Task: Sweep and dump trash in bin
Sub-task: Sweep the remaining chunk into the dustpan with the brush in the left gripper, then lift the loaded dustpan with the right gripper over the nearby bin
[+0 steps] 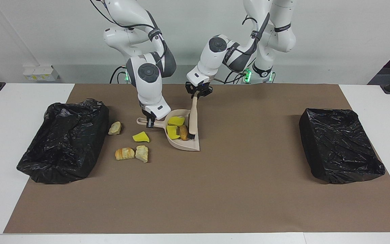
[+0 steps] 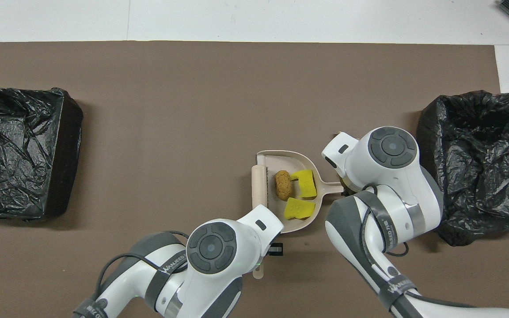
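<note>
The beige dustpan (image 1: 185,145) lies on the brown mat and holds two yellow sponge chunks (image 1: 176,120) and a brown lump (image 1: 183,132). My right gripper (image 1: 150,122) is shut on the dustpan's handle. My left gripper (image 1: 196,94) is shut on the handle of the beige brush (image 1: 193,117), whose bristles rest in the pan beside the lump. Several scraps lie loose on the mat toward the right arm's end: a tan lump (image 1: 115,128), a yellow chunk (image 1: 141,137), a bread-like piece (image 1: 124,153) and another tan lump (image 1: 142,153). In the overhead view the dustpan (image 2: 281,155) and brush (image 2: 259,185) show, but the loose scraps are hidden under the right arm.
A black-bagged bin (image 1: 63,139) stands at the right arm's end of the table, close to the loose scraps. A second black-bagged bin (image 1: 340,145) stands at the left arm's end. Both also show in the overhead view (image 2: 480,163) (image 2: 20,150).
</note>
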You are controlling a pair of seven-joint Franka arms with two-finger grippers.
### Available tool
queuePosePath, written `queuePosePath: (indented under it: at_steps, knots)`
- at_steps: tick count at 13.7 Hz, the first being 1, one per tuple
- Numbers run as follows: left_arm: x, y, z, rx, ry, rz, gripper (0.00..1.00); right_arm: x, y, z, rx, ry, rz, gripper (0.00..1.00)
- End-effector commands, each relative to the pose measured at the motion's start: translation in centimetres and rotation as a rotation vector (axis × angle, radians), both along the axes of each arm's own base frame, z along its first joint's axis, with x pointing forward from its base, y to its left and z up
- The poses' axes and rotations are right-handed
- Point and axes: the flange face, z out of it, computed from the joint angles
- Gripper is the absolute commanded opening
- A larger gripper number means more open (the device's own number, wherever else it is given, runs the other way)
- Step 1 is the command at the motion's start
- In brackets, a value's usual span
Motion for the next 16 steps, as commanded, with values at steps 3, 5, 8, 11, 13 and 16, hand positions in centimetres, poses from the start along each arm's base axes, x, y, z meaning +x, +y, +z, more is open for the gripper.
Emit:
queuePosePath:
  at_steps: [3,5,8,11,13,16]
  knots:
    - [-1.4,3.0,3.1,0.180,0.000,0.073,0.00,-0.3,-0.6,0.5,0.130,-0.021,-0.014,0.00]
    - [-2.2,3.8,2.8,0.210,-0.015,0.096,0.00,0.6,-1.6,1.5,0.169,-0.028,-0.027,0.00]
    - [-5.8,4.2,1.9,0.233,-0.019,0.095,0.00,2.7,-2.6,6.1,0.166,-0.029,0.006,0.00]
    - [-9.5,2.7,1.2,0.248,-0.024,0.123,0.00,4.6,-7.0,10.1,0.175,-0.024,-0.005,0.00]
    - [-12.7,0.6,-0.5,0.204,-0.062,0.127,0.00,5.5,-9.8,13.0,0.172,-0.047,-0.020,0.00]
    - [-15.8,-1.2,-1.9,0.193,-0.071,0.101,0.00,6.2,-14.9,16.2,0.174,-0.071,-0.093,0.00]
